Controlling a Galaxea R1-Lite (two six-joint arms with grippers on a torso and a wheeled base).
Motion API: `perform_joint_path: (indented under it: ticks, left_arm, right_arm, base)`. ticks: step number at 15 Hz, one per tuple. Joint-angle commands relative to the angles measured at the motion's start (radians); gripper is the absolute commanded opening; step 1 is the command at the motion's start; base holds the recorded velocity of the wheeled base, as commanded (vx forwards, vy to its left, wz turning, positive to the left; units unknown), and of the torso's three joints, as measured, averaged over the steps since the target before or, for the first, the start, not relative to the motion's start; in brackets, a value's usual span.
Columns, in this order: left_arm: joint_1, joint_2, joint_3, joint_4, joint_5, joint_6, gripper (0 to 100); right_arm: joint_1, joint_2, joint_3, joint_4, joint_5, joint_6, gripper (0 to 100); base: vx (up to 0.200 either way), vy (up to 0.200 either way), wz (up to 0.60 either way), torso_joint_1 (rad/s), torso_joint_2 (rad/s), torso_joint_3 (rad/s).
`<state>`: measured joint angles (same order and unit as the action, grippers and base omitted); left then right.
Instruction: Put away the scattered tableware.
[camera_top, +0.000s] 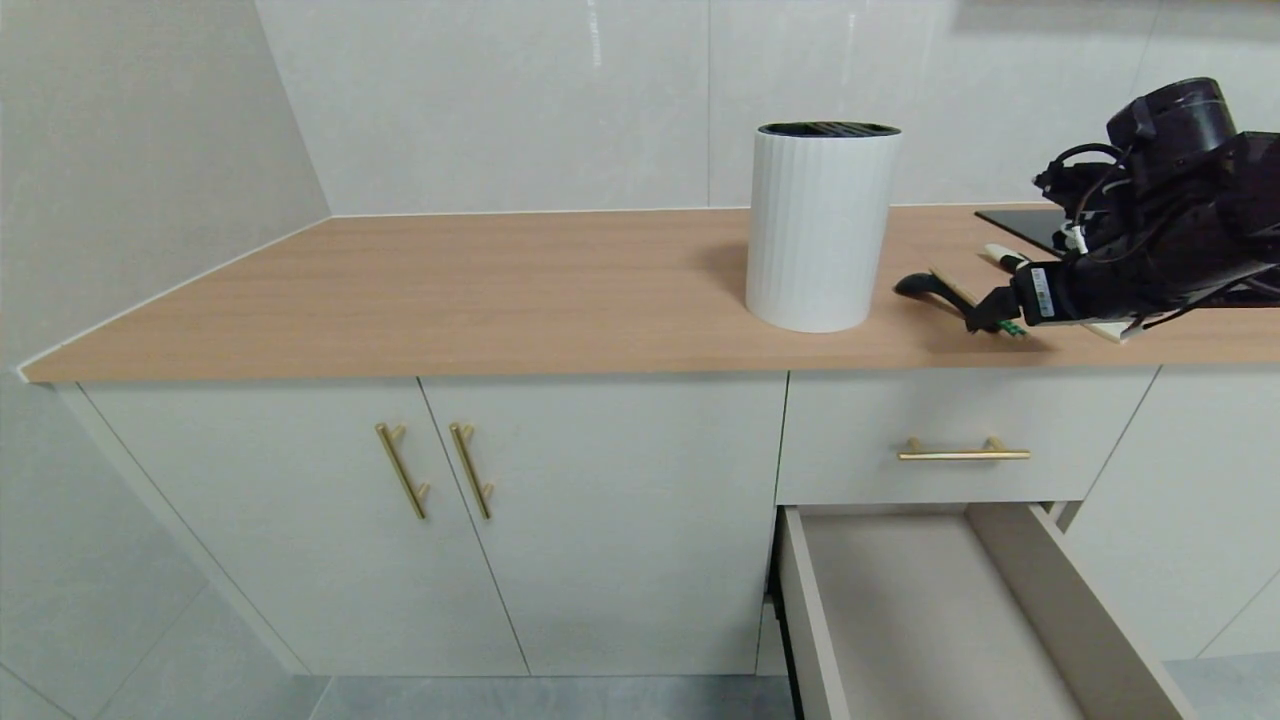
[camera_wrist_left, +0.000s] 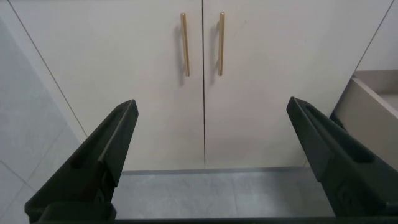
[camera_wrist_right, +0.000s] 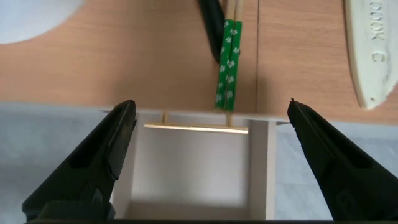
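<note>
A pair of chopsticks with green patterned ends (camera_wrist_right: 228, 65) lies on the wooden countertop (camera_top: 500, 290), the tips reaching the front edge. A black spoon (camera_top: 918, 287) lies beside them, right of the white ribbed utensil holder (camera_top: 820, 230). A flat white utensil (camera_wrist_right: 367, 50) rests farther right. My right gripper (camera_top: 990, 318) hovers open just above the chopsticks' green ends (camera_top: 1010, 328), its fingers (camera_wrist_right: 112, 155) spread wide on either side. My left gripper (camera_wrist_left: 211, 102) is open and holds nothing, low down and facing the cabinet doors (camera_wrist_left: 205, 93).
Below the counter's right part, a lower drawer (camera_top: 900, 610) stands pulled out with nothing in it, under a closed drawer with a gold handle (camera_top: 963, 454). A black cooktop (camera_top: 1020, 225) lies at the back right. Tiled walls bound the counter behind and at left.
</note>
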<state>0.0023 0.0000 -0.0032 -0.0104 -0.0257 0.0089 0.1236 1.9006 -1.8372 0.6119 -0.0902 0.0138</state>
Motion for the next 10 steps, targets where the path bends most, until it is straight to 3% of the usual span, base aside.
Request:
perform_joint_path:
  ticks: [1, 10]
  left_arm:
    - [0.001, 0.000, 0.000, 0.000, 0.000, 0.000, 100]
    - [0.001, 0.000, 0.000, 0.000, 0.000, 0.000, 100]
  right_arm:
    - [-0.001, 0.046, -0.025, 0.003, -0.008, 0.002, 100]
    - [-0.013, 0.075, -0.040, 0.002, -0.009, 0.002, 100]
  base:
    - [0.000, 0.000, 0.00, 0.000, 0.00, 0.000]
    - [0.000, 0.000, 0.00, 0.000, 0.00, 0.000]
